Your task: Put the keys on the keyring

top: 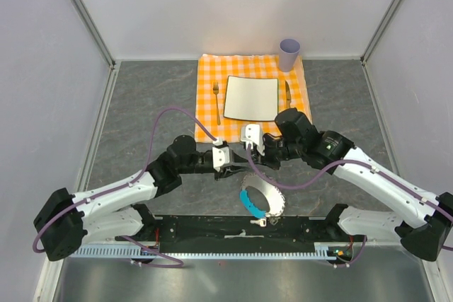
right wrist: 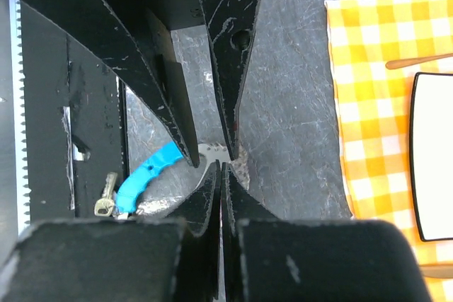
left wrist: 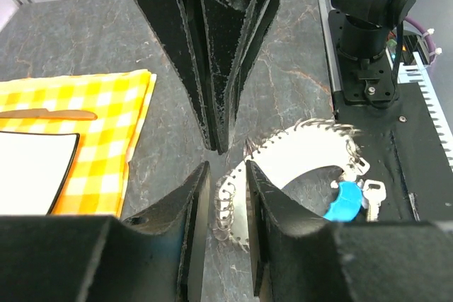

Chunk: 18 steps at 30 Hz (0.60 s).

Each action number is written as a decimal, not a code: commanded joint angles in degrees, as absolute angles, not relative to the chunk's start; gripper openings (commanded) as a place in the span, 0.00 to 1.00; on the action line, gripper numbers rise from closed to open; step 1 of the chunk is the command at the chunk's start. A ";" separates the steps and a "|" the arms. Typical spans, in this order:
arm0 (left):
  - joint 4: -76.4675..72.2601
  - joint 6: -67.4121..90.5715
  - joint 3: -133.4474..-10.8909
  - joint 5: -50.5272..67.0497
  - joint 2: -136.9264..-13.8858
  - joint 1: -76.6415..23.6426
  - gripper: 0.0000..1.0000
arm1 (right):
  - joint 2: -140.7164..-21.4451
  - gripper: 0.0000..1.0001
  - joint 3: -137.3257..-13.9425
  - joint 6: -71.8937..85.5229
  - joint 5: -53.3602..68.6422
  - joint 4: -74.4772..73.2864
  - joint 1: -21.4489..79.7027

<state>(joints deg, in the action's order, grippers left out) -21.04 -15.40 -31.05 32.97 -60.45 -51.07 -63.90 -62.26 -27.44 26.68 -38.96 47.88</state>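
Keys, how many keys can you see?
2 that show clearly: small silver keys lying right beside the blue tab, near the black rail at the arms' bases. More keys may be hidden from view.

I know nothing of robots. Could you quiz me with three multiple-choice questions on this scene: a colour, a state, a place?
1. The tab on the keyring is: A red; B blue; C green.
2. The right hand is: A wide open; B shut; C half open.
3. The cup stands: A beside the keyring; B in the right hand; C by the checked cloth's far right corner.
B, the tab shows bright blue; B, its fingers meet; C, it stands at that corner.
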 commanded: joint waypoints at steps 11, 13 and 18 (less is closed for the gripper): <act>-23.29 -2.12 -26.19 17.15 -59.15 -50.71 0.36 | -58.09 0.42 -43.53 15.63 2.11 -28.21 46.32; -23.20 -1.41 -26.37 15.04 -59.41 -50.63 0.36 | -59.23 0.47 -41.49 20.01 3.59 -28.21 45.79; -22.85 -1.23 -27.07 14.24 -59.94 -50.54 0.36 | -64.41 0.48 -37.10 24.43 9.12 -28.30 45.70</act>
